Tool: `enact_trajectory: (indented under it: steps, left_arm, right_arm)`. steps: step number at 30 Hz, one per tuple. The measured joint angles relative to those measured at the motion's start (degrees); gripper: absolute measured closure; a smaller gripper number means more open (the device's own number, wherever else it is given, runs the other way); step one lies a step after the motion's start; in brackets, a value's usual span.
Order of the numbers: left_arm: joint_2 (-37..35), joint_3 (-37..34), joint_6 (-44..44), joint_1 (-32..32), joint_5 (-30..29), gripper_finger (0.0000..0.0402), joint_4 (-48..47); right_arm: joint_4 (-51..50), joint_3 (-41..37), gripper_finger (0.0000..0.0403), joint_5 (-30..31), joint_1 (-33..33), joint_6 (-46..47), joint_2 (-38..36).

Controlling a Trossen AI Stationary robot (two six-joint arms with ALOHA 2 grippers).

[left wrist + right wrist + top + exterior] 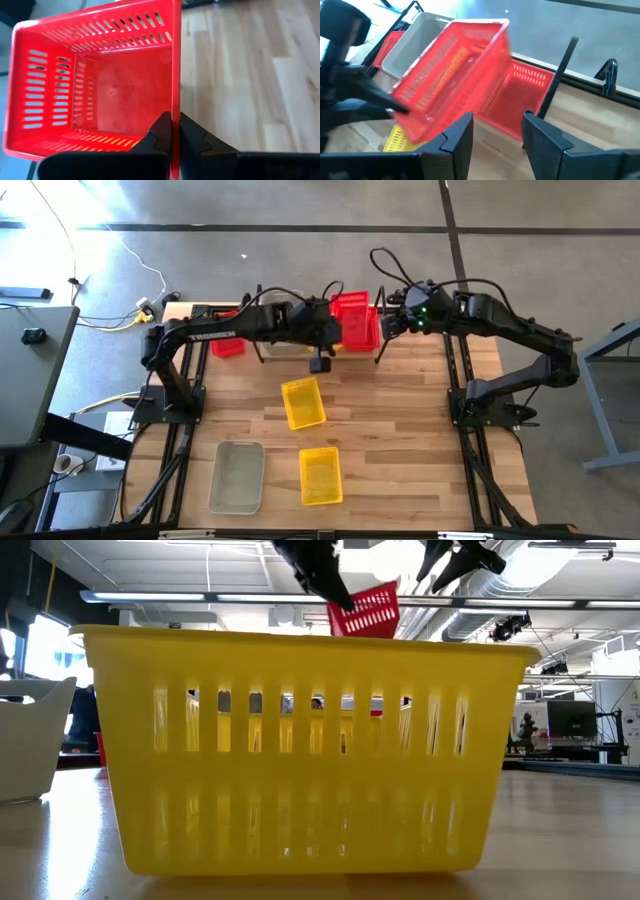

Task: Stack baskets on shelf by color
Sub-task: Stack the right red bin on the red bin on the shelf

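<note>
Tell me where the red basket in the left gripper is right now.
In the high view the held red basket hangs at the table's far edge, clamped by its rim in the left gripper, just above another red basket, beside the open right gripper.

Held basket (451,75) above, maybe behind, shelf basket (517,97).

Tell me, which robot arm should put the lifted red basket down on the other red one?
Probably the left. The left gripper is shut on the rim of the lifted red plastic mesh basket, which hangs tilted above another red basket on the shelf. The right gripper is open nearby, holding nothing.
</note>
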Motion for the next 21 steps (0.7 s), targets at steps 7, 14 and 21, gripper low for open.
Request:
enact_trajectory:
  steps: [7, 14, 21]
  left_arm:
    - [5.6, 0.0, -0.4, 1.9, -0.7, 0.0401, 5.9]
    - [10.0, 0.0, -0.5, 2.7, -1.1, 0.0401, 8.8]
    - [13.0, 0.0, 0.6, 2.9, -0.9, 0.0401, 12.5]
  right_arm:
    - [0.7, 0.0, 0.0251, 0.2, -2.1, 0.2, 0.0]
    - [0.7, 0.0, 0.0251, 0.0, -2.7, -1.2, 0.0]
    - [0.5, 0.0, 0.0251, -0.2, -2.7, -1.4, 0.0]
